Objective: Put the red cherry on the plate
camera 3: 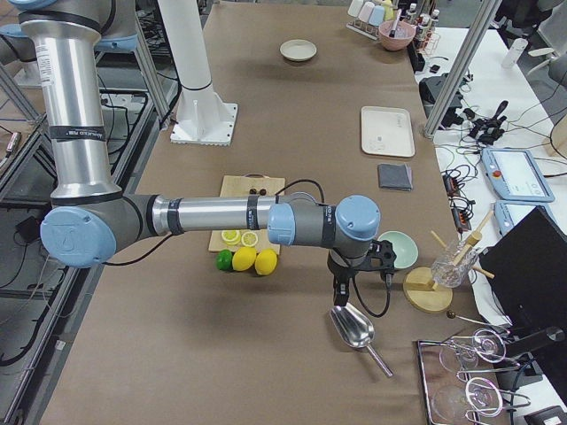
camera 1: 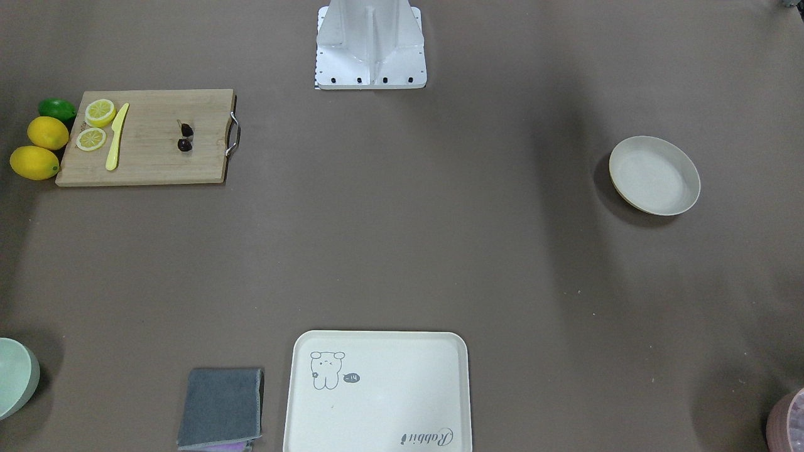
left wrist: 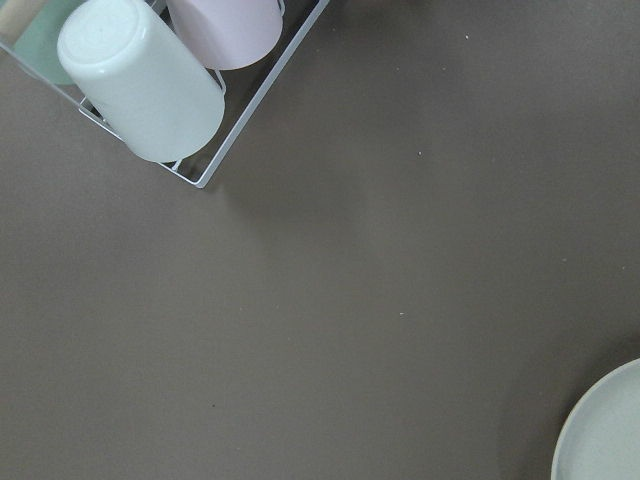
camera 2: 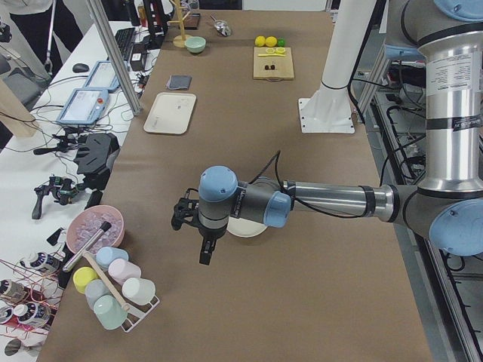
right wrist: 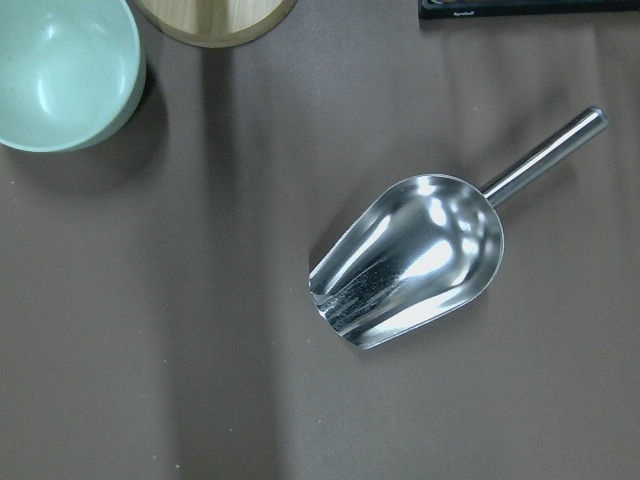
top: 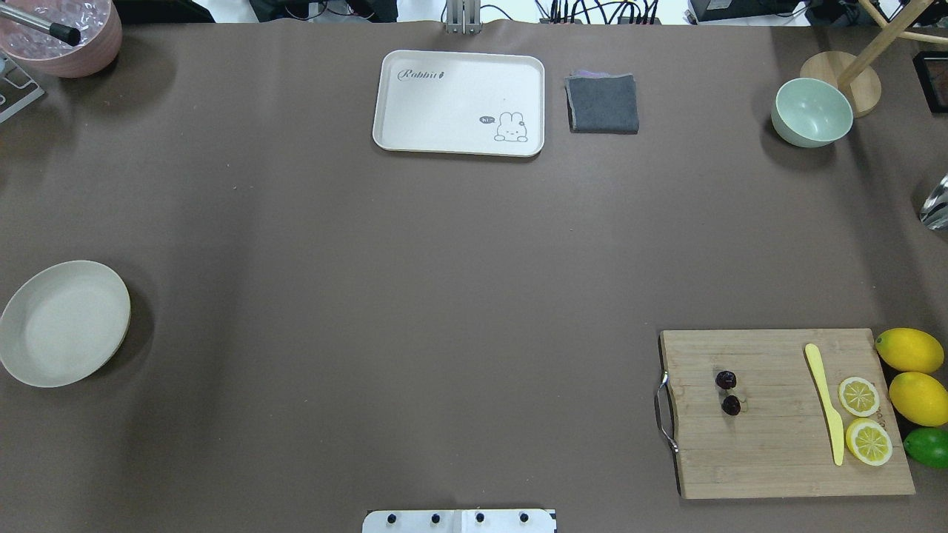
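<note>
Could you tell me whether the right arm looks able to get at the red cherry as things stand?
Probably yes. The red cherry lies uncovered on the cutting board, on the right arm's side, apart from the knife and lemon slices; the right hand hangs over the same end of the table.

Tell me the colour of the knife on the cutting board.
The knife is pale yellow all over, blade and handle alike. It shows best in the overhead exterior view.

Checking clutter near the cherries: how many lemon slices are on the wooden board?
2. On the wooden cutting board, right of the yellow knife: one round yellow lemon slice farther from the robot, another nearer. None appears hidden.
</note>
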Robot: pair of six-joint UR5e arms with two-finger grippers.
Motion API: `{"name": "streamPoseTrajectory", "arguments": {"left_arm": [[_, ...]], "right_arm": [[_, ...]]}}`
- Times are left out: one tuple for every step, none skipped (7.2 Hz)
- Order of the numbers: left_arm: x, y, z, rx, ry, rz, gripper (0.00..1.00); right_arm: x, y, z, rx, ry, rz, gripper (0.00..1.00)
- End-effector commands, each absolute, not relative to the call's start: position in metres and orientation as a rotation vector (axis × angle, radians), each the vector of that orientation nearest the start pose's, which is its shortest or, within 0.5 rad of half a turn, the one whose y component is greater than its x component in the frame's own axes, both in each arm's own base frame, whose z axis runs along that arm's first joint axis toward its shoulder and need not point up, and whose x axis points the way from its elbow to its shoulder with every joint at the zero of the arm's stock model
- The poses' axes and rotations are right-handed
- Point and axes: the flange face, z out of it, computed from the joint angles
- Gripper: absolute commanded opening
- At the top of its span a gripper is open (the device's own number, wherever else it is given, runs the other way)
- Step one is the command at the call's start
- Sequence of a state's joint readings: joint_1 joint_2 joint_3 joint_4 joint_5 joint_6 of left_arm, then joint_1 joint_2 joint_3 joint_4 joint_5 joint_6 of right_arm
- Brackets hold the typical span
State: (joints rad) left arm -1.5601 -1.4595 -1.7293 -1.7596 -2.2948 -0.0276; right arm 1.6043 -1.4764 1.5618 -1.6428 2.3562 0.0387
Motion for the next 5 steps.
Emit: {"name": "streamPoseTrajectory", "arguments": {"left_arm": [[-0.0624, -0.458, 0.616, 0.21, 0.725, 0.067, 0.98], [-0.0624, -0.4573, 0.6167, 0.208, 0.725, 0.067, 0.98], [-0.0626, -0.4532, 0.621, 0.2, 0.723, 0.063, 0.98], [-0.0626, -0.4531, 0.621, 0.2, 0.723, 0.063, 0.98], [-0.0626, -0.4531, 0.621, 0.2, 0.723, 0.063, 0.98]], "right_arm": [[0.08, -0.5309, 0.622, 0.009, -0.786, 0.066, 1.0], [0.0799, -0.5302, 0.6227, 0.008, -0.787, 0.065, 1.0], [0.0798, -0.529, 0.622, 0.01, -0.787, 0.065, 1.0], [0.0798, -0.5265, 0.6222, 0.01, -0.787, 0.065, 1.0], [0.0796, -0.5259, 0.6214, 0.014, -0.789, 0.06, 1.0]]}}
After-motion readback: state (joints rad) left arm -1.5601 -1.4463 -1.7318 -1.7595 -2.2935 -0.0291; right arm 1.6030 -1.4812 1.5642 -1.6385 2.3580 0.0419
